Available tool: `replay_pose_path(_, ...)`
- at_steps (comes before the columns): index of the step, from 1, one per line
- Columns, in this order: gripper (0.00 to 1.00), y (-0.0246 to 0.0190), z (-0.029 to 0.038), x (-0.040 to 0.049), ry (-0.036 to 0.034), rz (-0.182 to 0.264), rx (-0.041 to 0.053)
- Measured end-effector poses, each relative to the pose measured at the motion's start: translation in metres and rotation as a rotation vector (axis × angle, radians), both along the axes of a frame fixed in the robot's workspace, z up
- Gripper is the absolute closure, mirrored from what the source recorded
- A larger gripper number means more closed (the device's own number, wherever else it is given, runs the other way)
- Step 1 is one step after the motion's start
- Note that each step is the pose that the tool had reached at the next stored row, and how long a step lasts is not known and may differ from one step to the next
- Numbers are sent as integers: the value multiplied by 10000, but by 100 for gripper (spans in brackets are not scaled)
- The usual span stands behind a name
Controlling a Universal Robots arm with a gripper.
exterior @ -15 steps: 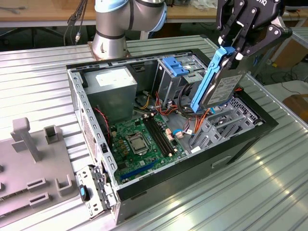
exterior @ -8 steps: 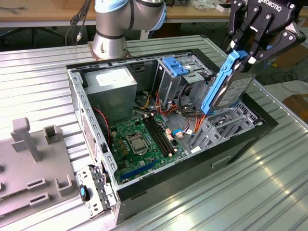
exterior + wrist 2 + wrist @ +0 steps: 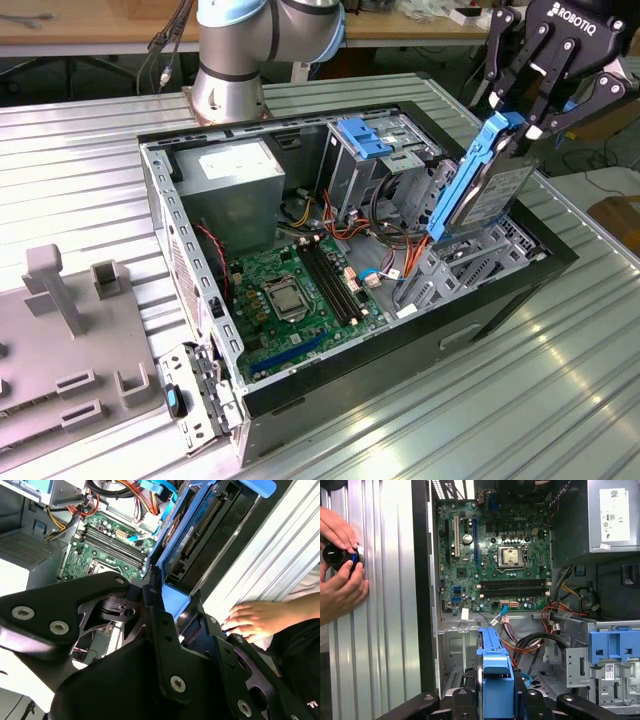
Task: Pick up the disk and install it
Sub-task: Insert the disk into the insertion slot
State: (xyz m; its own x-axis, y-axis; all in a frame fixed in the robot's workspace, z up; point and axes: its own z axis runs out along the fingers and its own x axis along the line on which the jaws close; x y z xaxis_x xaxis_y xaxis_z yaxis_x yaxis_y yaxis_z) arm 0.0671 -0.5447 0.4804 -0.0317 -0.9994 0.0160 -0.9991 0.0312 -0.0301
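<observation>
One blue-framed disk (image 3: 490, 195) stands tilted at two o'clock in the exterior view, lower end inside the open computer case (image 3: 480, 322); we see the gripper (image 3: 518, 122) clamped on its top.

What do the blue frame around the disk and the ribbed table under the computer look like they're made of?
The blue frame looks like moulded plastic: even solid colour, soft sheen. The disk it wraps seems mostly metal, grey and dull, though that is less certain. The table looks like bare metal, probably aluminium: silver ribs with bright streaky reflections.
</observation>
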Motion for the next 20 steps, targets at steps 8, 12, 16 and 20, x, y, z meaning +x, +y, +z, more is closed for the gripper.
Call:
replay_pose_path(8, 63, -118, -111, 71, 0, 6, -1)
replay_pose_path(12, 63, -118, -116, 71, 0, 6, -1)
replay_pose_path(16, 63, -121, -147, 71, 0, 7, 0)
replay_pose_path(20, 63, -142, -176, 75, 0, 7, -2)
